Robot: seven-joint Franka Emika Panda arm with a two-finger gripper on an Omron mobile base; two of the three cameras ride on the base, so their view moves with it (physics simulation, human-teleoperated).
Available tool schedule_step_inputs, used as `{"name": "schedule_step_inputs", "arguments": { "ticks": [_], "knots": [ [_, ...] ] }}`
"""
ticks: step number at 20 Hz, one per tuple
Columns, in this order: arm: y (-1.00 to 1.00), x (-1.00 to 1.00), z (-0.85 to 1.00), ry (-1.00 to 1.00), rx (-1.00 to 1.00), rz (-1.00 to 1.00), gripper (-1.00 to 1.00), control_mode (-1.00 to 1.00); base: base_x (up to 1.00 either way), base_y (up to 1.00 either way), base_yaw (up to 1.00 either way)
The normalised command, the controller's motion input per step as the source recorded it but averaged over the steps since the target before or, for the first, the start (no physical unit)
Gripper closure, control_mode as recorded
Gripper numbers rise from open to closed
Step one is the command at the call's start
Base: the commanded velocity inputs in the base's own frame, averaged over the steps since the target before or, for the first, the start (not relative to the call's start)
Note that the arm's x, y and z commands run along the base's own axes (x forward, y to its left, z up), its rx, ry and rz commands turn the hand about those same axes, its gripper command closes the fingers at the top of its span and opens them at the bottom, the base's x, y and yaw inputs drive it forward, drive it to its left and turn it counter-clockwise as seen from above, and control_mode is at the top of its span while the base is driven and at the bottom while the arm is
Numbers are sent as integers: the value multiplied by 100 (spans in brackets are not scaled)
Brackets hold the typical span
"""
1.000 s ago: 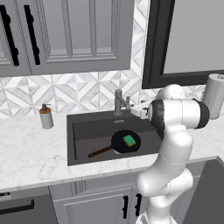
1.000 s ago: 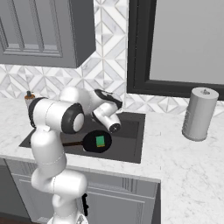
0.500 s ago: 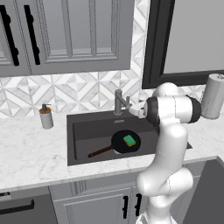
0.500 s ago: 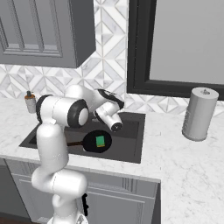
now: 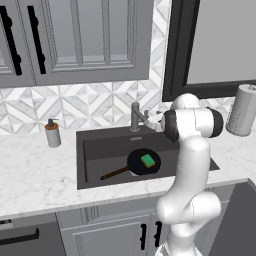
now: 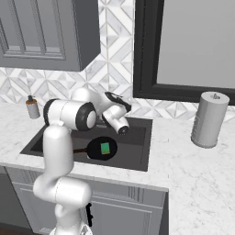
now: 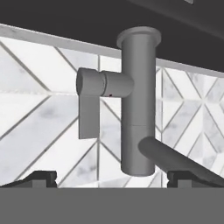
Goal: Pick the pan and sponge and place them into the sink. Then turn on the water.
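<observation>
Pan (image 5: pixel 144 162) and sponge (image 5: pixel 148 160) are already in the sink (image 5: pixel 100 150), below the end effector (image 7: pixel 111 177). Its jaws are spread wide, empty. The faucet (image 7: pixel 138 105) stands dead ahead, handle (image 7: pixel 89 105) sticking sideways, so that's probably next.

The grey faucet (image 7: pixel 138 105) stands close ahead against the patterned tile wall (image 7: pixel 39 109), its lever (image 7: pixel 89 103) sticking out sideways. The spout (image 7: pixel 175 162) runs toward the lower right. Both fingertips (image 7: pixel 39 178) sit wide apart.
</observation>
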Motion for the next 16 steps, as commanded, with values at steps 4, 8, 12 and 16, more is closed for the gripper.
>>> {"name": "schedule_step_inputs", "arguments": {
  "ticks": [4,8,12,16],
  "knots": [
    [4,33,-5,-1,0,0,-100,-100,0,0,0],
    [3,36,-13,0,0,0,-100,-100,0,0,0],
    [0,35,-20,0,0,0,-100,-100,0,0,0],
    [0,31,-29,0,0,0,-100,-100,0,0,0]
  ]
}}
